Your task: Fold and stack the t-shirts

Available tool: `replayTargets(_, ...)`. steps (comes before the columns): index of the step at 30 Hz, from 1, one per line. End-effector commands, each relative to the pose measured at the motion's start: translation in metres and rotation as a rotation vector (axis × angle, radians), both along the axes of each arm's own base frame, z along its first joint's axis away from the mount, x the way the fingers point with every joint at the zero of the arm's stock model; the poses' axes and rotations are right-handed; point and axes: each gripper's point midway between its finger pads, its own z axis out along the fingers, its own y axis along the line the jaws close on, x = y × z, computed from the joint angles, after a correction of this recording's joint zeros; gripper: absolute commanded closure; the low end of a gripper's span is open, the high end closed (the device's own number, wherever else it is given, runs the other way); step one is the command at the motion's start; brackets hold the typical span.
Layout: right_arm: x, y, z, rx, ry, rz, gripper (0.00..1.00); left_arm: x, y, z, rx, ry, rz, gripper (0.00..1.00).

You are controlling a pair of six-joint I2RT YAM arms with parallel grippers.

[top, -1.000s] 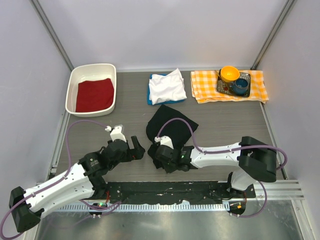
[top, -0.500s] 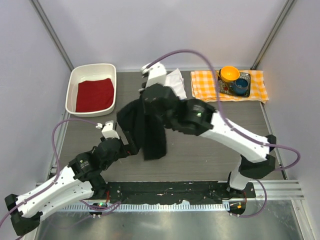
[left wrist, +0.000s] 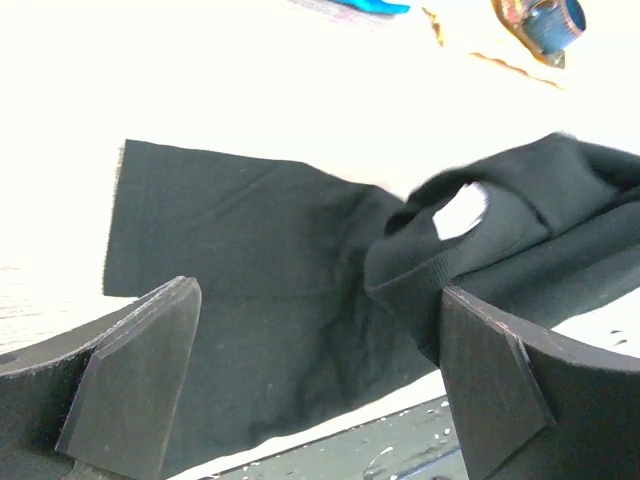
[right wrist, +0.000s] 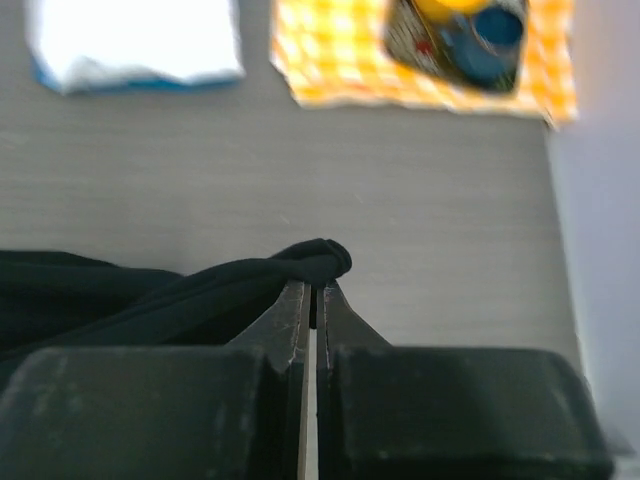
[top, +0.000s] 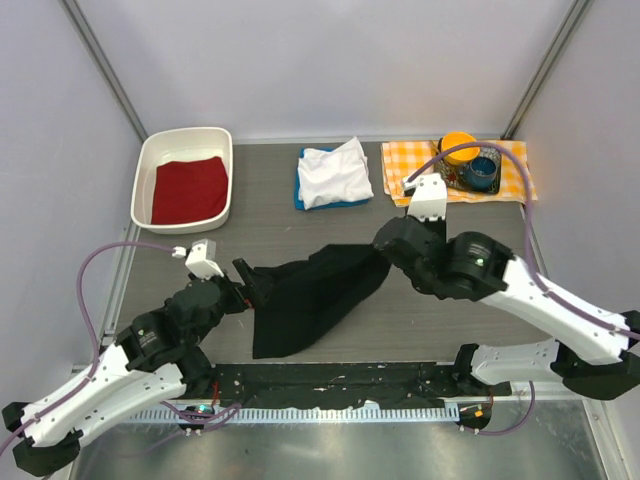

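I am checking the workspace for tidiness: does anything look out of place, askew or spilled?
Only the black t-shirt stands out. It stretches diagonally over the table, bunched and twisted, with one end pinched in the right fingers and the other beside the open left fingers. Nothing is spilled.

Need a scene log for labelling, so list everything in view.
black t-shirt: 1, black, spread across table centre
white t-shirt: 1, white, far centre, on the blue one
blue t-shirt: 1, blue, under the white one
checked cloth: 1, orange and white, far right
tray: 1, dark patterned, on the checked cloth
bowl: 1, orange, on the tray
cup: 1, blue, on the tray
bin: 1, white, far left
red cloth: 1, red, inside the bin
left hand: 1, black, open, at the black t-shirt's left end
right hand: 1, black, shut on the black t-shirt's right end
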Motion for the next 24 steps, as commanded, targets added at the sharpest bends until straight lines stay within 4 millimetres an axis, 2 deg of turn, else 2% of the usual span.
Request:
replayTargets(1, -0.002, -0.041, -0.063, -0.103, 0.085, -0.179, 0.99, 0.001, 0.004, -0.015, 0.094, 0.028, 0.002, 0.0)
replayTargets(3, -0.009, -0.047, -0.07, -0.09, 0.107, -0.182, 0.99, 0.002, 0.001, -0.019, 0.105, 0.043, -0.005, 0.0)
replayTargets(8, -0.013, -0.053, -0.053, -0.039, 0.08, -0.161, 0.99, 0.007, 0.001, -0.016, 0.119, 0.03, 0.01, 0.0)
replayTargets(11, -0.012, -0.052, -0.054, -0.06, 0.085, -0.157, 0.99, 0.009, 0.001, -0.013, 0.135, 0.023, 0.012, 0.0)
replayTargets(14, -0.009, -0.047, -0.078, -0.135, 0.137, -0.145, 0.99, 0.01, -0.001, -0.012, 0.146, 0.031, 0.008, 0.0)
replayTargets(15, -0.009, -0.047, -0.095, -0.177, 0.17, -0.149, 0.99, 0.01, -0.003, -0.012, 0.145, 0.033, 0.002, 0.0)
replayTargets(16, -0.009, -0.044, -0.103, -0.184, 0.186, -0.142, 0.99, 0.011, -0.005, -0.011, 0.141, 0.03, -0.003, 0.0)
replayTargets(19, -0.002, -0.017, -0.116, -0.137, 0.225, -0.064, 0.99, 0.013, -0.006, -0.014, 0.158, 0.034, 0.001, 0.0)
replayTargets(20, 0.006, -0.001, -0.111, -0.1, 0.212, -0.023, 0.99, 0.014, -0.007, -0.015, 0.164, 0.037, 0.001, 0.0)
replayTargets(21, 0.012, 0.015, -0.097, -0.055, 0.196, 0.014, 0.99, 0.015, -0.008, -0.016, 0.166, 0.035, 0.001, 0.0)
replayTargets(22, 0.018, 0.037, -0.1, -0.042, 0.231, 0.062, 0.99, 0.017, -0.008, -0.014, 0.166, 0.031, 0.003, 0.0)
replayTargets(23, 0.026, 0.054, -0.087, -0.003, 0.211, 0.094, 0.99, 0.018, -0.009, -0.017, 0.177, 0.038, 0.005, 0.0)
replayTargets(24, 0.037, 0.073, -0.05, 0.053, 0.155, 0.133, 0.99, 0.019, -0.009, -0.016, 0.179, 0.035, 0.008, 0.0)
